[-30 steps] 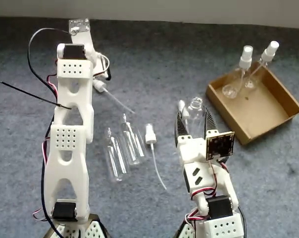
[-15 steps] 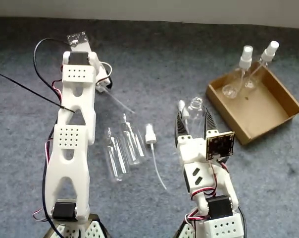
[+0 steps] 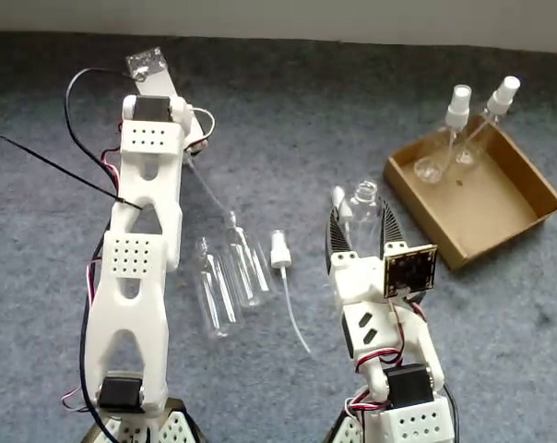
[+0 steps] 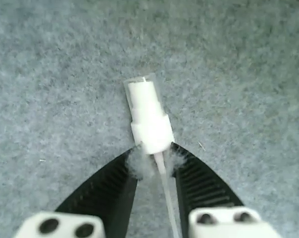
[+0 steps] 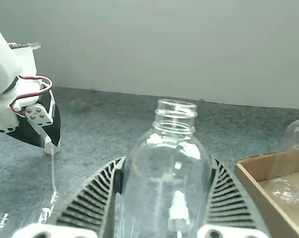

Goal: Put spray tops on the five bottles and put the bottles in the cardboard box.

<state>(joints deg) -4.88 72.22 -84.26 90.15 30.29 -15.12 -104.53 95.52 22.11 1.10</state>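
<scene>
Now, with the left gripper, pinches a spray top by its tube, jaws narrow, over the grey carpet. With the right gripper, clamps an uncapped bottle upright, near the cardboard box. Counts two capped bottles leaning in that box, plus two bare bottles and a loose spray top lying between the arms.

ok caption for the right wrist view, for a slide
Right gripper grips an uncapped clear bottle, with the left gripper holding a spray top beyond it and the cardboard box close by.
</scene>
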